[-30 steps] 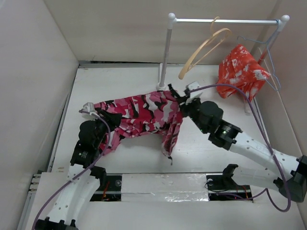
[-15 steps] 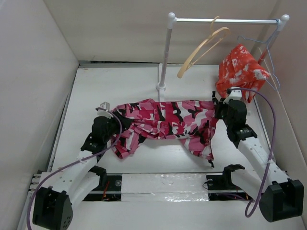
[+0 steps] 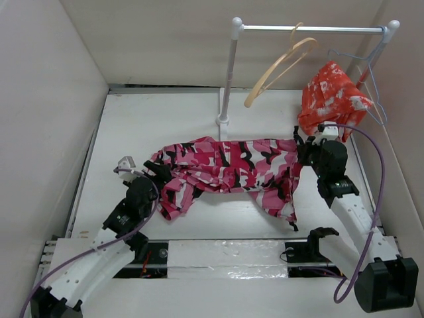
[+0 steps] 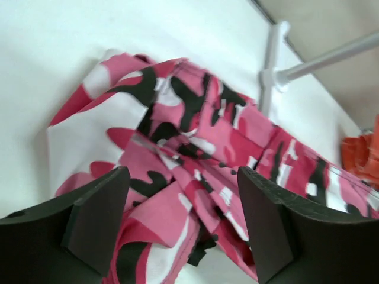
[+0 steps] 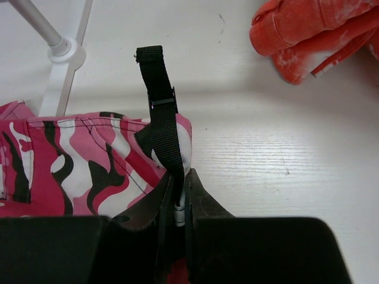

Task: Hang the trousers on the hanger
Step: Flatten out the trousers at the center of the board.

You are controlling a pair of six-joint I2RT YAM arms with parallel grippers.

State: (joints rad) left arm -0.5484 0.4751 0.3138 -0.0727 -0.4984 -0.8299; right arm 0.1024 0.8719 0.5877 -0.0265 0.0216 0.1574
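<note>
White table point(image 3: 165, 119) — trousers point(image 3: 225, 165) spread in front of the hanger point(image 3: 278, 66). Right gripper point(image 5: 177, 183) clamped on them, left gripper point(image 4: 180, 189) jaws apart — grab far end, lift level.

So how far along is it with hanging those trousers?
Done: the trousers lie stretched across the table. In hand: the right gripper pinches one end, the left gripper hangs open over the other. Left: the hanger hangs bare on the rail; draping is not yet done.

White table point(image 3: 165, 116) — beige walls point(image 3: 159, 40)
</note>
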